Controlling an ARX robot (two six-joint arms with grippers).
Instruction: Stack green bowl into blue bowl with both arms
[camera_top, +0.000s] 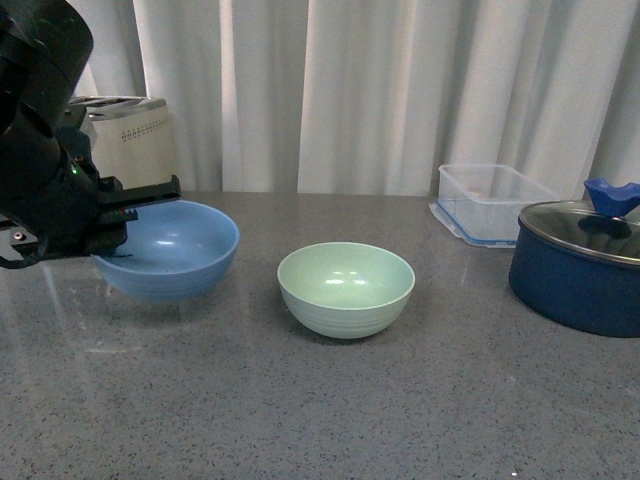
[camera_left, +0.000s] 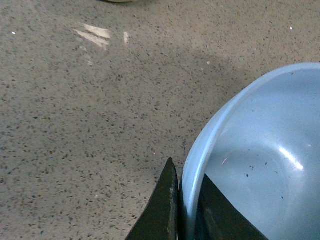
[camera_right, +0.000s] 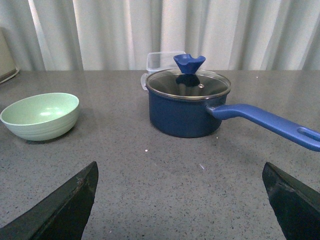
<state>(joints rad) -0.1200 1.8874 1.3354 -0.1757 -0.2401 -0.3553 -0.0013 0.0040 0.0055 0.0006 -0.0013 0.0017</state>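
The blue bowl (camera_top: 178, 250) is at the left of the grey counter, with my left gripper (camera_top: 135, 205) shut on its near-left rim. In the left wrist view the fingers (camera_left: 165, 210) pinch the blue bowl's rim (camera_left: 200, 150), one inside and one outside. The bowl looks slightly raised off the counter. The green bowl (camera_top: 346, 288) sits upright in the middle of the counter, to the right of the blue bowl and apart from it. It also shows in the right wrist view (camera_right: 41, 116). My right gripper (camera_right: 181, 200) is open and empty above bare counter; it is out of the front view.
A dark navy pot with a glass lid (camera_top: 580, 262) stands at the right, its long handle (camera_right: 265, 122) pointing outward. A clear plastic container (camera_top: 492, 203) is behind it. A cream toaster (camera_top: 128, 140) stands at the back left. White curtains hang behind.
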